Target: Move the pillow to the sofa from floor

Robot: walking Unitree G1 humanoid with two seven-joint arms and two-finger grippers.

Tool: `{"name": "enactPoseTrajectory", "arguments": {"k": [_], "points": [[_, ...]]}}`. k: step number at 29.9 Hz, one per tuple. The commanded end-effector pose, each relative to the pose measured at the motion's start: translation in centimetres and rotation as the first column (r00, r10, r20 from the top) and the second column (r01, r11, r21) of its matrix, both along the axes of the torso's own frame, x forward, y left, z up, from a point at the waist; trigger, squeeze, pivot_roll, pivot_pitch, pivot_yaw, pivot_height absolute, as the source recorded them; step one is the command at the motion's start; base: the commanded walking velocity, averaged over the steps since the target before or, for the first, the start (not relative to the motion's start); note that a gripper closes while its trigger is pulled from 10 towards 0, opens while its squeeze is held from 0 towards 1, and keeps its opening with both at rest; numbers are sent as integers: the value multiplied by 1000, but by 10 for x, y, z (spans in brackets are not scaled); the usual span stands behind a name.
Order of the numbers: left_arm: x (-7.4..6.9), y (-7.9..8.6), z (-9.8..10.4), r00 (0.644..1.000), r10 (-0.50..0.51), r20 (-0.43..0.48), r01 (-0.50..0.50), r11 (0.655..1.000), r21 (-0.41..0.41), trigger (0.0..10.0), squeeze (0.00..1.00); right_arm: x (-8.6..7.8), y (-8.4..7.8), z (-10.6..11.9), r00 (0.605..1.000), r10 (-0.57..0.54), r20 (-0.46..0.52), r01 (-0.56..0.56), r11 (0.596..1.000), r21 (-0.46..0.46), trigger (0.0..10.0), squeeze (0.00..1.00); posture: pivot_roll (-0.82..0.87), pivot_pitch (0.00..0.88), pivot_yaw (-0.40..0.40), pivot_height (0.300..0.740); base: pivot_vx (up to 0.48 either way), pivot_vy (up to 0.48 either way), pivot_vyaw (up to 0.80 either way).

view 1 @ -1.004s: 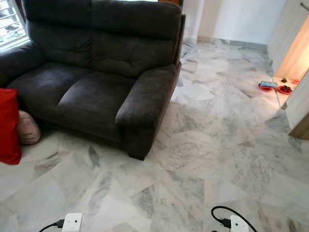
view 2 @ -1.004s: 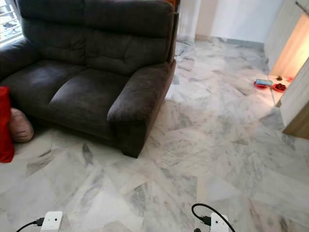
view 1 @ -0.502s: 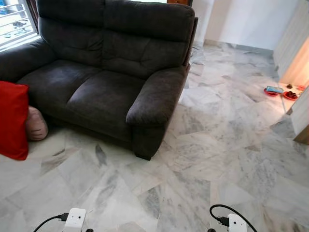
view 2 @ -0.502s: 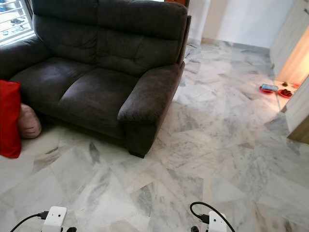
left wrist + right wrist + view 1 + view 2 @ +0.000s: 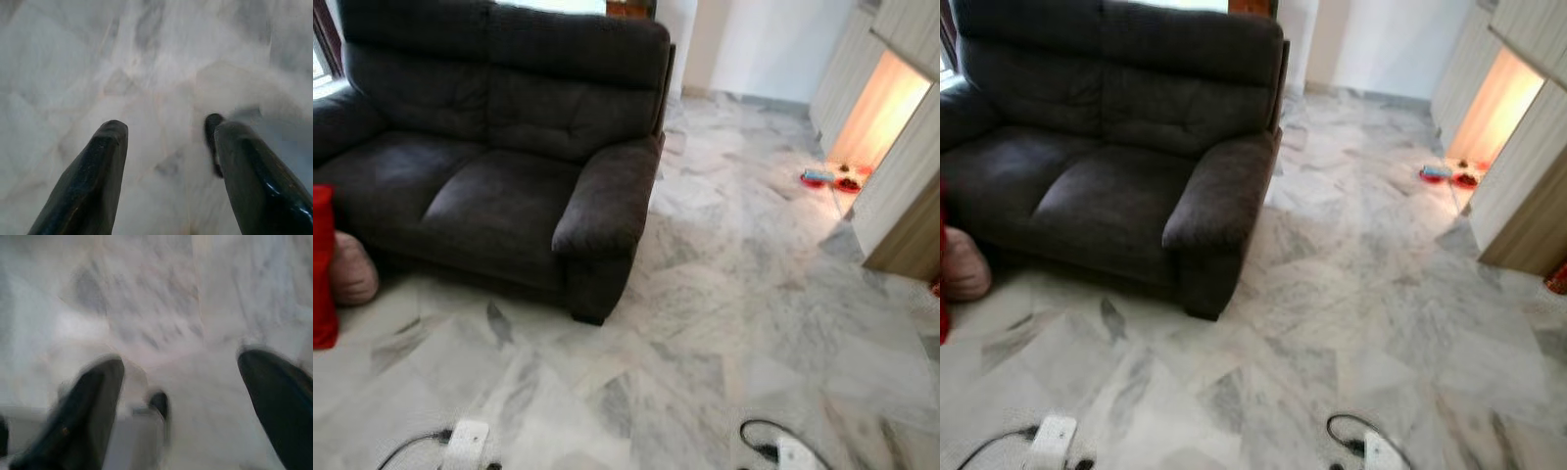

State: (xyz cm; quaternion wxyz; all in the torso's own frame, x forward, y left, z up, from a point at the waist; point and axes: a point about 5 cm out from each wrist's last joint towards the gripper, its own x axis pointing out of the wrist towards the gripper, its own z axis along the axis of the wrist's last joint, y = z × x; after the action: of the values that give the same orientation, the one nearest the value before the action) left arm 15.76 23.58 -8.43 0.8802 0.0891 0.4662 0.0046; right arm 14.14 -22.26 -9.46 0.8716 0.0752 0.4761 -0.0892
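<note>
marble floor [image 5: 734, 294] – grey-veined | left gripper [image 5: 166, 147] fingers apart, empty, over floor | right gripper [image 5: 181, 391] spread wide, empty, blurred | red pillow [image 5: 321, 264] on floor at left edge, beside pink cushion [image 5: 352, 269] – dark grey sofa [image 5: 499, 166] just behind

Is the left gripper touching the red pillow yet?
Apart. The left wrist view shows the left gripper open over bare marble; in the left eye view the red pillow stands far off by the sofa.
</note>
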Motion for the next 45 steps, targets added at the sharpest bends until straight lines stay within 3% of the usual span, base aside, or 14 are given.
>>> {"name": "enactPoseTrajectory", "arguments": {"k": [1, 45], "points": [[11, 7, 6, 999, 16, 34, -16, 1000, 13, 10000, 0, 1, 6, -1, 1000, 4, -4, -4, 1000, 10, 10000, 0, -54, 0, -44, 740, 0, 382, 0], [11, 9, 7, 998, 52, 35, -52, 999, 4, 10000, 0, 2, 8, -1, 1000, -10, 0, 10, 1000, 14, 10000, 0, -44, 0, -37, 740, 0, 386, -133]]}}
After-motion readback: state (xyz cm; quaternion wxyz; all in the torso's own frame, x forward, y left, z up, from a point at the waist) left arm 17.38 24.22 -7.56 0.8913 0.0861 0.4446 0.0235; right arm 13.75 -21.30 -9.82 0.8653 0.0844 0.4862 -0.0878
